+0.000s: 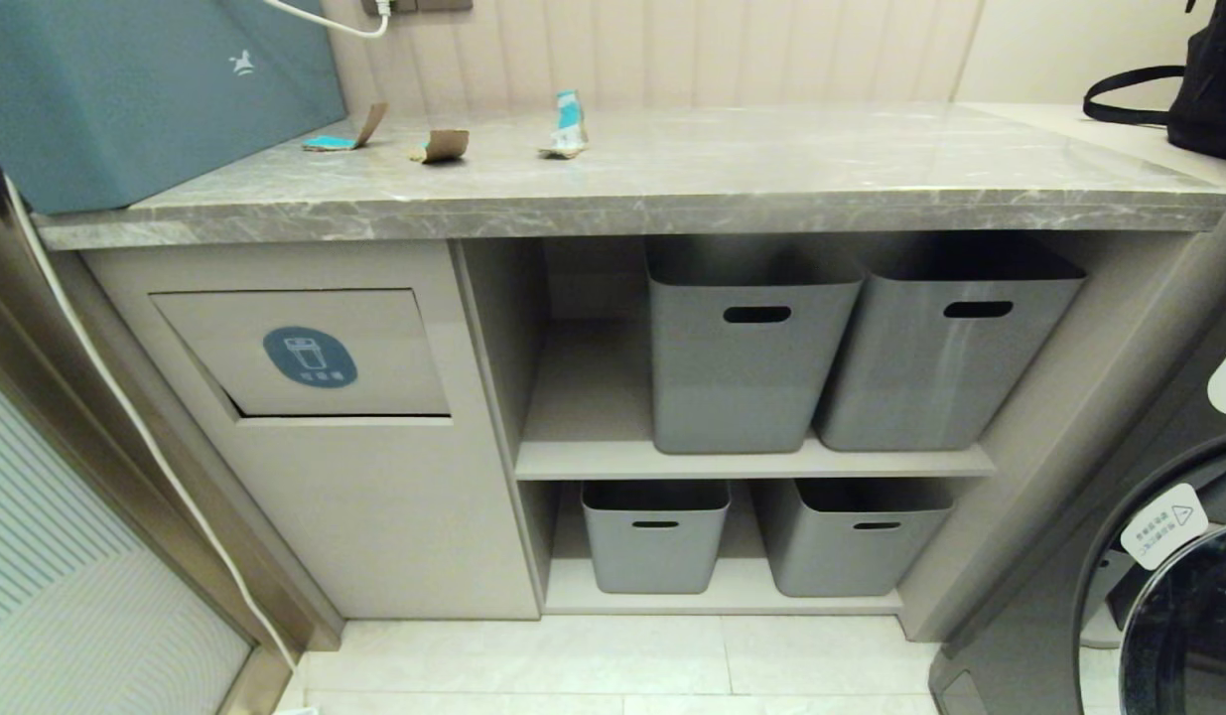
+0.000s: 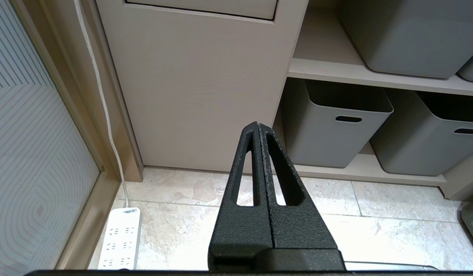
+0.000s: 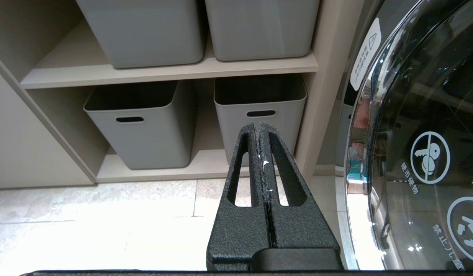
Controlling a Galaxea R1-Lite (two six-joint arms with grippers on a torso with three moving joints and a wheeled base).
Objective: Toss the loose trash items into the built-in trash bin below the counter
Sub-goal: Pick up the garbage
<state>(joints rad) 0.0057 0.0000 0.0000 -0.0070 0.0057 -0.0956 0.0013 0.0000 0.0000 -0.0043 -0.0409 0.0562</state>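
Both grippers (image 2: 258, 128) (image 3: 259, 126) pressed together, empty, parked well above floor (image 2: 374, 203); three scraps (image 1: 340, 134) (image 1: 444, 145) (image 1: 567, 127) far back on counter (image 1: 771, 169), left of centre; best taken singly by edges, then pushed through bin flap (image 1: 305, 353) below left.

Teal box (image 1: 126, 89) cut by frame edge; basket (image 1: 747, 348) interiors hidden; flap sticker (image 1: 310, 357) text unreadable.

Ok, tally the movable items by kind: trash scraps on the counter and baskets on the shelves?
Trash scraps on the counter: 3, namely teal-faced cardboard scrap, curled brown cardboard scrap, teal-and-white carton piece
Grey plastic baskets: 4, two per shelf
Total: 7
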